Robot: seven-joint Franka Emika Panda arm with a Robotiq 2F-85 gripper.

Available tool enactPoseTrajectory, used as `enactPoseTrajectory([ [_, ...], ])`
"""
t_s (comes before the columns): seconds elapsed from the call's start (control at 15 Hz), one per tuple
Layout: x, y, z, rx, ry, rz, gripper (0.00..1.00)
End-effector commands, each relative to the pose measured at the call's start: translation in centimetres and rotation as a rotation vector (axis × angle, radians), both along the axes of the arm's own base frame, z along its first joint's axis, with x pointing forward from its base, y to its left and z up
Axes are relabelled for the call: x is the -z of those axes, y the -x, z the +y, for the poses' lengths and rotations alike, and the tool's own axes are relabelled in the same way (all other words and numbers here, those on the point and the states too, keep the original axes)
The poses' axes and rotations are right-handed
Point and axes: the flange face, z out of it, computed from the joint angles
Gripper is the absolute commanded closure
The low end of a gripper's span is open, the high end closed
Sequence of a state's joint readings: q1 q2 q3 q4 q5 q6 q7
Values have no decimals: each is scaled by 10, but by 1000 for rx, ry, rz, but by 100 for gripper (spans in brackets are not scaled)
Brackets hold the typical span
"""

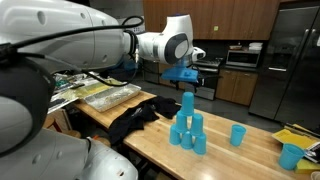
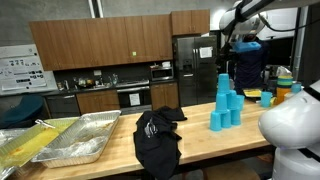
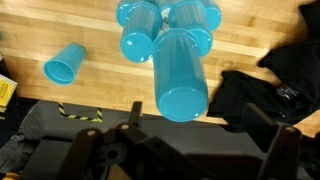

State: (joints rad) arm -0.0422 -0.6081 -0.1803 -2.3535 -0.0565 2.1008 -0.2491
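Room: kitchen with dark wood cabinets; a wooden counter carries the things.
Stack: blue cup stack built as a pyramid with a single cup on top; the closed bottoms seem to face up, so nothing lies in them.
Single: lone cup stands near the stack, mouth up, looks empty.
Trays: metal trays at the counter's other end; one holds something yellow.
Cloth: black cloth lies between trays and stack.
Tool: tool has its fingers wide apart and holds nothing.
Position: stack is right under the tool, with its top just below the fingers.
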Motion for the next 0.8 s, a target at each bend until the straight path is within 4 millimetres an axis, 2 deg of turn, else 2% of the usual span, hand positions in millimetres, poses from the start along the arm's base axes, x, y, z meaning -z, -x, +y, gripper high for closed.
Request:
enactPoseTrajectory([
  [0.0, -4, 0, -9, -8, 13, -15, 0],
  [0.73, 5, 0, -13, -86, 34, -15, 0],
])
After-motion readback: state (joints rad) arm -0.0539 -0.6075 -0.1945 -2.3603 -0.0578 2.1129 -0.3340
